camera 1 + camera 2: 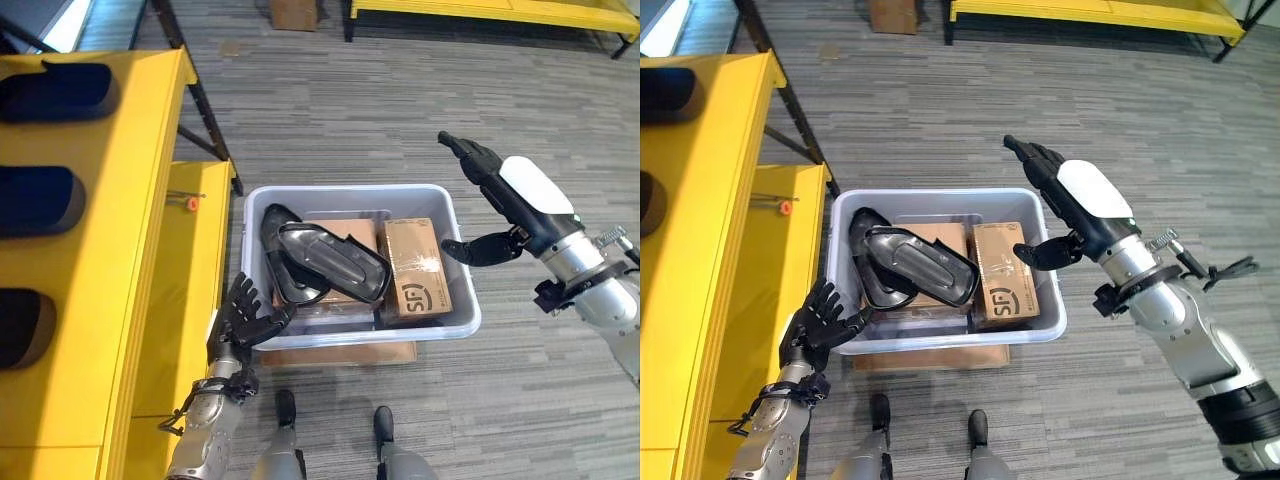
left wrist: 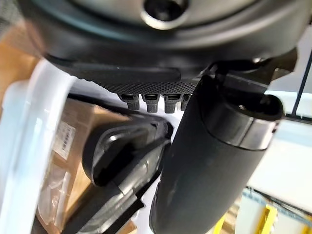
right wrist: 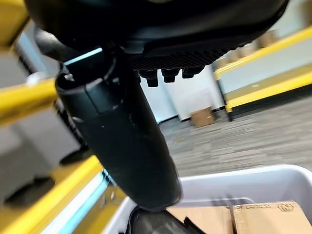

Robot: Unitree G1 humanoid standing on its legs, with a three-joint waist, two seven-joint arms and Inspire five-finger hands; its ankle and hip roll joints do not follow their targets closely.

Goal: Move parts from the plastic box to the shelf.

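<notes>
Grey floor holds a plastic box (image 1: 460, 318) of black parts (image 1: 325, 262); yellow shelf (image 1: 110, 230) at 9 o'clock; left hand (image 1: 240, 318) and right hand (image 1: 500, 195) both open, empty

Silver-grey jointed arms end in dark hands, the right hand (image 1: 1080, 215) apparently white-capped on its back

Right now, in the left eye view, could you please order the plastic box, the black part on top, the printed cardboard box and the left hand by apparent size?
1. plastic box
2. black part
3. printed cardboard box
4. left hand, though it sits nearer the camera, so its true rank is unsure.
</notes>
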